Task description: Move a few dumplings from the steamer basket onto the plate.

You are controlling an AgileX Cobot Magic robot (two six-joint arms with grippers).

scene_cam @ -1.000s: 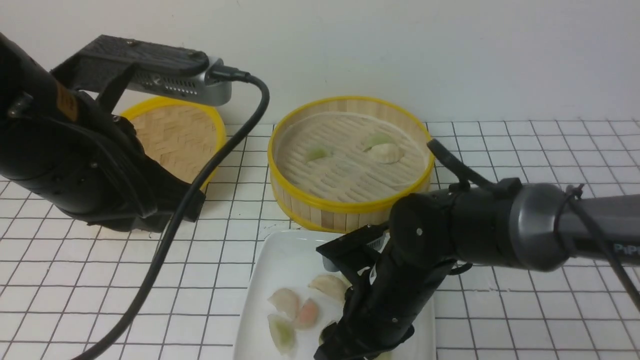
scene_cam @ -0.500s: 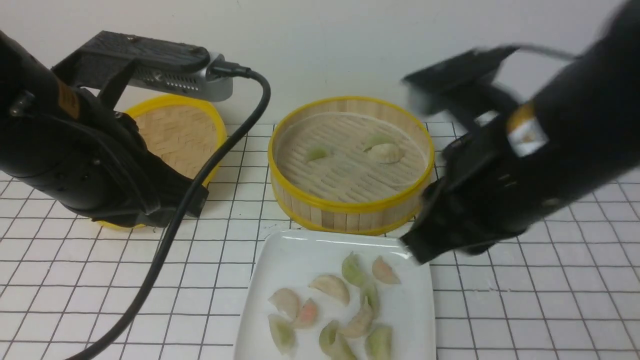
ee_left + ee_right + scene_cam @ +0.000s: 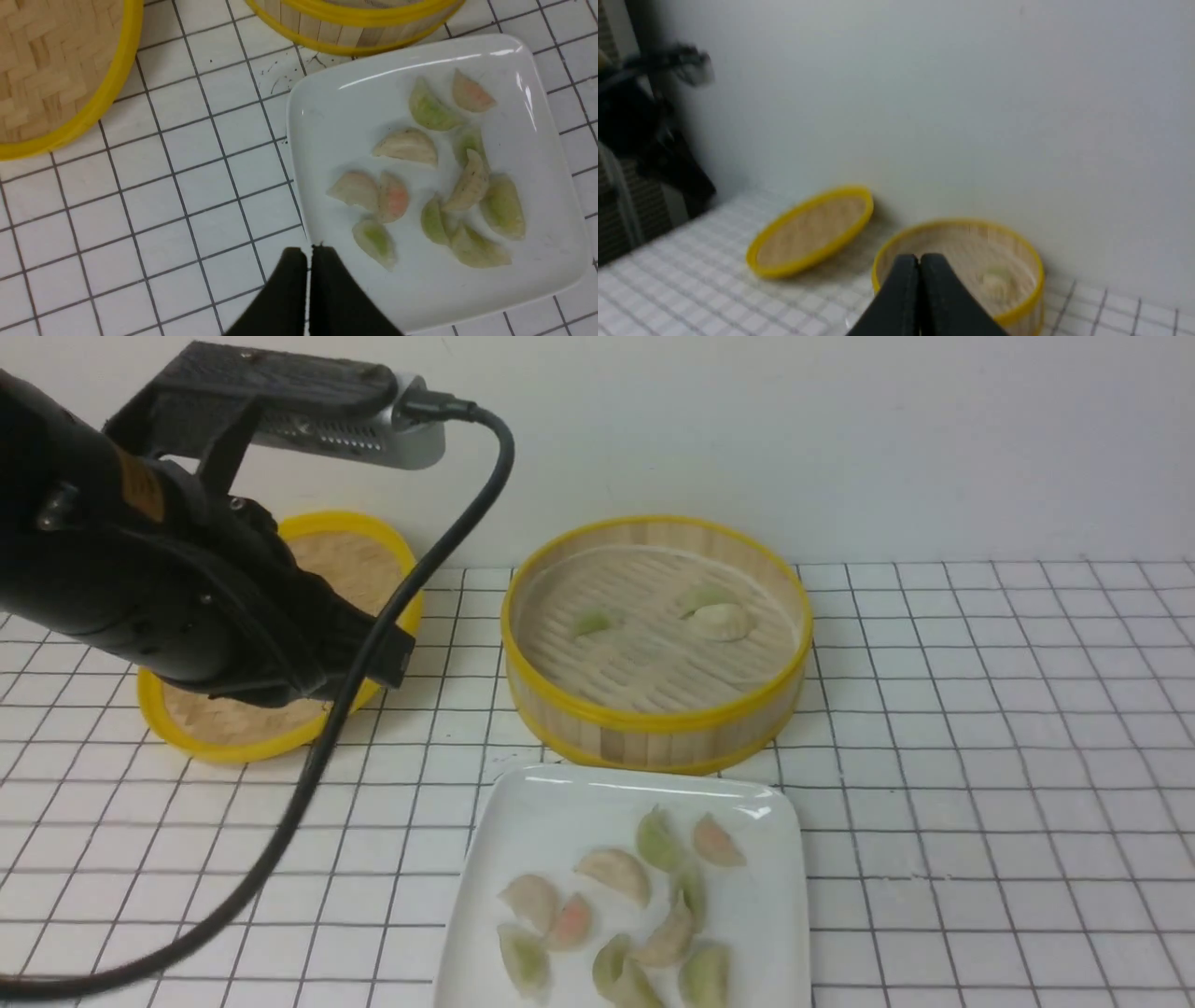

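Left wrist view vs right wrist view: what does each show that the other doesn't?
Left wrist only: dumplings lying on the plate, plus the shut left gripper. Right wrist only: the inside of the steamer basket with a pale dumpling on its floor, the back wall, the shut right gripper. Both: the basket's yellow rim and the woven lid.

- what's off to my left?
- a round woven bamboo lid (image 3: pixel 350 569) with a yellow rim, on the table (image 3: pixel 980 728), close to the wall (image 3: pixel 840 429).
- and the table itself?
- white tiles with dark grid lines. a few dark specks (image 3: pixel 285 74) sit on one tile. the wall is plain and pale.
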